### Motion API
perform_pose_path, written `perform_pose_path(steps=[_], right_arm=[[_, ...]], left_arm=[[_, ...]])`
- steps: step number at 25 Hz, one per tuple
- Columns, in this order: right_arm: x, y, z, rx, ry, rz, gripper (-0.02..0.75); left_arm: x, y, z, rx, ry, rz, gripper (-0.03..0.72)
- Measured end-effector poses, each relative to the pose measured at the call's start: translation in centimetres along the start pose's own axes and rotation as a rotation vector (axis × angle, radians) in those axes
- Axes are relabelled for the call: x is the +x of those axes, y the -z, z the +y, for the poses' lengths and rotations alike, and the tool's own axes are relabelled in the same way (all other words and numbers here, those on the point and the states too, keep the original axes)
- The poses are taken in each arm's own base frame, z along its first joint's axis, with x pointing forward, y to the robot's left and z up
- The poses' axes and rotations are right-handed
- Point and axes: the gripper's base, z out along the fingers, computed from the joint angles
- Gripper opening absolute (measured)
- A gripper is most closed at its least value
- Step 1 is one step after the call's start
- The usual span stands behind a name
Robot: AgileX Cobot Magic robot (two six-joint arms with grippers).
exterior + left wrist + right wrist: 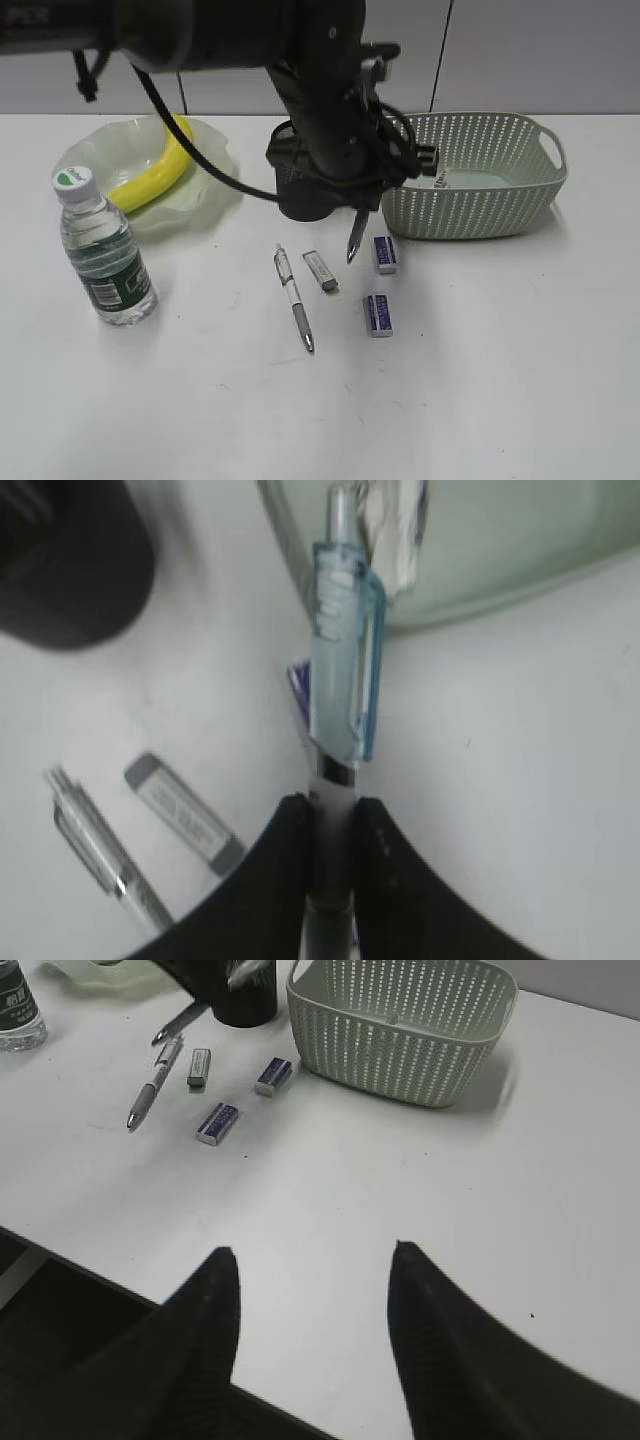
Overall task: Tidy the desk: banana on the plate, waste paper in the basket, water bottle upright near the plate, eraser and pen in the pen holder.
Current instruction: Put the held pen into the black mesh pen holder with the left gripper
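I see the left end effector (333, 825) clenched on a pen with a pale blue clip (340, 670); its fingers (285, 865) pinch the barrel on both sides, and the pen sticks out beyond the tips. In the exterior view this pen hangs tip down above the desk (480, 400), just beside the black mesh pen holder (283, 160) and between it and the basket (480, 175).

A second pen (294, 297) lies flat on the desk, with a grey eraser (320, 270) just beside it. Two blue-labelled erasers (385, 254) (379, 314) lie near the basket's front wall.

The banana (160, 170) rests in the wavy green plate (215, 185). The water bottle (103, 250) stands upright in front of the plate.

A small item lies on the basket floor; I cannot tell what it is.

The right end effector (312, 1270) is released, jaws spread, with nothing between them, well apart from the objects.
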Motion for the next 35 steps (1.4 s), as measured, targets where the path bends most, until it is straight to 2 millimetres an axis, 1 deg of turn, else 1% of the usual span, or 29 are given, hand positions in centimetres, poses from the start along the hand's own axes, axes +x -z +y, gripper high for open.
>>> perform_pose_path(steps=[2,5,7,9,12,15,18,20,23,27,29,35], right_arm=[[0.0,0.0,0.0,0.000,0.000,0.000,0.391],[0.0,0.0,0.0,0.000,0.000,0.000,0.391],[0.0,0.0,0.0,0.000,0.000,0.000,0.391],[0.0,0.0,0.0,0.000,0.000,0.000,0.391],[0.0,0.0,0.0,0.000,0.000,0.000,0.391],[0.0,0.0,0.0,0.000,0.000,0.000,0.391],[0.0,0.0,0.0,0.000,0.000,0.000,0.391],[0.0,0.0,0.0,0.000,0.000,0.000,0.391],[0.0,0.0,0.0,0.000,0.000,0.000,0.391],[0.0,0.0,0.0,0.000,0.000,0.000,0.391],[0.0,0.0,0.0,0.000,0.000,0.000,0.391],[0.0,0.0,0.0,0.000,0.000,0.000,0.391]], left_arm=[[-1.1,2.0,-0.2,0.025,-0.029,-0.115,0.088],[-3.2,3.9,0.4,0.041,-0.050,-0.300,0.088],[-4.6,4.3,1.4,0.049,-0.034,-0.400,0.088],[-5.5,4.2,2.4,0.061,-0.019,-0.464,0.088],[-6.5,3.6,4.5,0.097,-0.005,-0.562,0.088],[-6.4,2.3,6.1,0.142,-0.005,-0.628,0.088],[-5.4,0.8,7.3,0.184,-0.016,-0.661,0.088],[-4.9,0.3,7.9,0.223,-0.034,-0.706,0.088],[-4.4,0.1,9.2,0.268,-0.075,-0.798,0.088],[-4.9,0.4,11.2,0.256,-0.136,-0.919,0.088],[-5.1,0.0,11.6,0.251,-0.145,-0.940,0.088],[-4.6,-2.6,12.1,0.248,-0.151,-0.916,0.088]])
